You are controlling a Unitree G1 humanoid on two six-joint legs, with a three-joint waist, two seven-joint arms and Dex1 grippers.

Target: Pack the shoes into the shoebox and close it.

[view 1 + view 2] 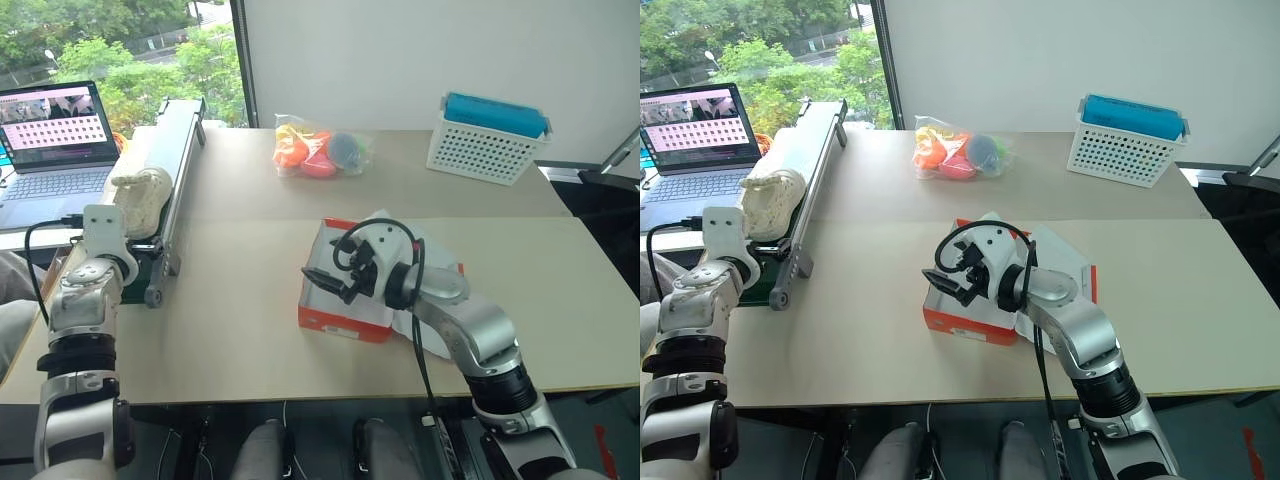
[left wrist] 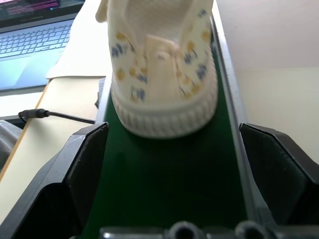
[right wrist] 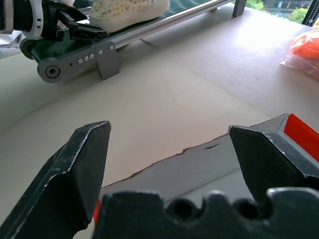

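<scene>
While the left claw (image 2: 169, 164) waits with its fingers wide apart, a cream shoe (image 2: 162, 69) sits just in front of it on the green belt (image 2: 169, 184). Out on the surface (image 1: 230, 330), the right claw (image 1: 335, 285) hangs wide apart and empty over the open shoebox (image 1: 345, 325).

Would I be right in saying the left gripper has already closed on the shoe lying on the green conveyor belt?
Not quite: the left gripper is open, its fingers apart on either side of the shoe, not gripping it. The left wrist view shows this. The shoe does lie on the green conveyor belt.
</scene>
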